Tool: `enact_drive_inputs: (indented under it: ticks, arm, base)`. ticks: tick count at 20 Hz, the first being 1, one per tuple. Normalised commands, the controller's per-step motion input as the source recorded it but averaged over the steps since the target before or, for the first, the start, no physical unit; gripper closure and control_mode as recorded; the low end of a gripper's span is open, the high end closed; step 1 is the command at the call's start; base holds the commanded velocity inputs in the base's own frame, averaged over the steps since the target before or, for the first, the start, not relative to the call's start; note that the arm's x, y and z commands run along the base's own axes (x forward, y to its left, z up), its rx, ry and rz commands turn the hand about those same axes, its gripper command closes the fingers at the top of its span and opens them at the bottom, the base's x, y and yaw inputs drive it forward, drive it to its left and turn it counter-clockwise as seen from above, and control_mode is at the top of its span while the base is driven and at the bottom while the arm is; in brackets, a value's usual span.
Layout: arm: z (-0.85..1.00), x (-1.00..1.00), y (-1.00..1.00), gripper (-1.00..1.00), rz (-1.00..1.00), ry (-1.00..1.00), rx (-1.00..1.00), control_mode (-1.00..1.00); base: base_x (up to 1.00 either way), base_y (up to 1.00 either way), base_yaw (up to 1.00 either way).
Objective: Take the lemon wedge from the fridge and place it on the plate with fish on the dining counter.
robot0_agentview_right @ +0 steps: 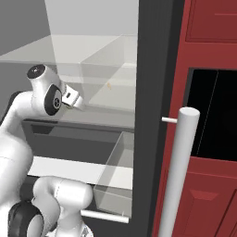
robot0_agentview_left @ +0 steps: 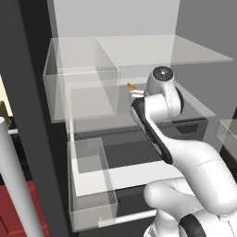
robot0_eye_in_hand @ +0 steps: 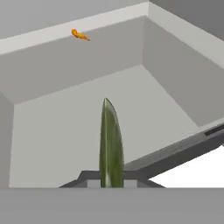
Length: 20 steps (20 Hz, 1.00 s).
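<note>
The fridge (robot0_agentview_left: 28, 69) stands open and takes up the whole scene, its pale interior lit, with a red cabinet (robot0_agentview_right: 208, 28) just past its right edge. The white arm (robot0_agentview_left: 185, 157) reaches up and in, the wrist level with the middle clear shelf (robot0_agentview_left: 194, 53). The see-through bin (robot0_agentview_left: 78, 92) is off to the left of the hand, and a long pale door handle (robot0_agentview_right: 178, 176) stands in the foreground.

From the hand's own camera, the gripper (robot0_eye_in_hand: 111, 183) has its jaws drawn together on a thin greenish-yellow sliver. I take that to be the lemon wedge (robot0_eye_in_hand: 110, 144) seen edge-on, standing straight up between the tips over the grey shelf floor. So the wedge is in the hand, inside the fridge, and not yet lifted clear of the compartment.

Far back on the ledge lies a tiny orange scrap (robot0_eye_in_hand: 80, 35), well apart from the hand — not our business.

What could go wrong? The pinch is on a narrow, slick slice, so a quick pull-out could let it twist or slide from the tips. The shelf above and the bin wall are close to the wrist, and a steep lift could knock the hand and jar the wedge loose. The long carry to the plate gives a weak grip plenty of time to fail — a slow, level retreat looks like the safe call.
</note>
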Motion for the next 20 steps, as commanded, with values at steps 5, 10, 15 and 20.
enact_drive_inputs:
  ticks: [5,10,15,20]
  arm:
    - [0.08,-1.0,0.56,1.0,-0.07,0.0,0.0,-1.0]
    - [0.0,-0.2,0.13,1.0,0.0,0.0,0.0,1.0]
    - [0.0,0.0,0.0,1.0,0.0,0.0,0.0,1.0]
    - [0.0,0.0,0.0,1.0,0.0,0.0,0.0,1.0]
  base:
    - [0.0,0.0,0.0]
    - [-0.8,0.31,0.05]
    - [-1.0,0.04,0.38]
    - [-0.88,0.0,0.64]
